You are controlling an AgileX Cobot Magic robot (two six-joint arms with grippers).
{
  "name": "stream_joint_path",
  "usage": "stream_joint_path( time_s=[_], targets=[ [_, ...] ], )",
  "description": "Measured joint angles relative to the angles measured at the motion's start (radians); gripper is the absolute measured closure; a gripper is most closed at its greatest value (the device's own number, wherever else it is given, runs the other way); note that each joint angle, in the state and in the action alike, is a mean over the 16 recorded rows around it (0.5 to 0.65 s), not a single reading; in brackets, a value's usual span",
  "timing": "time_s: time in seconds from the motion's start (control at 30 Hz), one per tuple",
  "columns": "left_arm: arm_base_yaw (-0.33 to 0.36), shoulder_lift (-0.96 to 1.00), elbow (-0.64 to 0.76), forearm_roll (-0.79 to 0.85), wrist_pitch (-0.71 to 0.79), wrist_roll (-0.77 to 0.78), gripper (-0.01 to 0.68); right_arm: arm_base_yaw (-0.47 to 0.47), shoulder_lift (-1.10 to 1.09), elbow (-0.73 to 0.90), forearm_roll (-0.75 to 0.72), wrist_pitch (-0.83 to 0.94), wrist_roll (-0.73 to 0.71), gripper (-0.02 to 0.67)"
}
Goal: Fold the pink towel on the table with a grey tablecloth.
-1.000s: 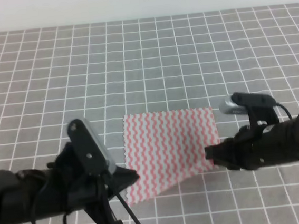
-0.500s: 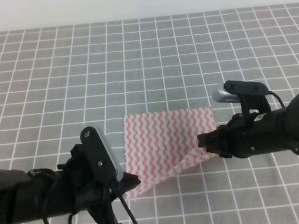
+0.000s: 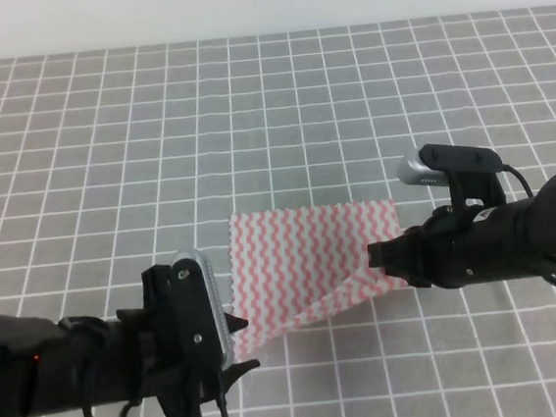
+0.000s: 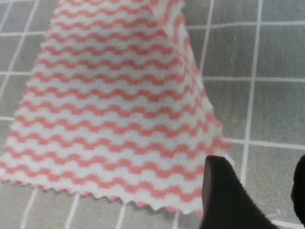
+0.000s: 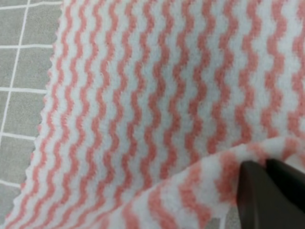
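The pink towel (image 3: 298, 266) lies on the table with a grey tablecloth (image 3: 269, 111), its near right corner raised and folded inward. My right gripper (image 3: 376, 258) is shut on that raised corner; in the right wrist view its fingertips (image 5: 259, 193) pinch a fold of the towel (image 5: 157, 95). My left gripper (image 3: 244, 345) is at the towel's near left corner. In the left wrist view this gripper (image 4: 259, 200) is open, one finger (image 4: 224, 195) over the towel's corner (image 4: 209, 152) and grey cloth (image 4: 276, 109) showing between the fingers.
The grid-lined tablecloth stretches far beyond the towel on all sides, up to a pale wall (image 3: 258, 3) at the back. Both dark arms lie low along the near edge, with cables trailing from them.
The right gripper has carried the towel's near right corner up and leftward, then held still. The left arm has dropped lower toward the near edge, its gripper staying by the near left corner.
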Motion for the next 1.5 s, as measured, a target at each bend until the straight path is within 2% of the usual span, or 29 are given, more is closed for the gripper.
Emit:
stream_joint_path(
  time_s=[0.43,0.97,1.17,1.5],
  targets=[
    [0.000,0.081,-0.007,-0.017,-0.030,0.063,0.376,0.000,-0.001,0.000,0.005,-0.001,0.001,0.664],
    [0.000,0.165,-0.046,-0.099,-0.063,0.108,0.392,0.000,0.002,0.000,0.006,-0.001,0.001,0.664],
    [0.000,0.181,-0.050,-0.106,-0.064,0.121,0.466,0.000,0.001,0.000,0.006,0.000,0.001,0.664],
    [0.000,0.188,-0.059,-0.149,-0.078,0.119,0.632,0.000,0.002,0.000,0.006,0.005,0.001,0.664]
  ],
)
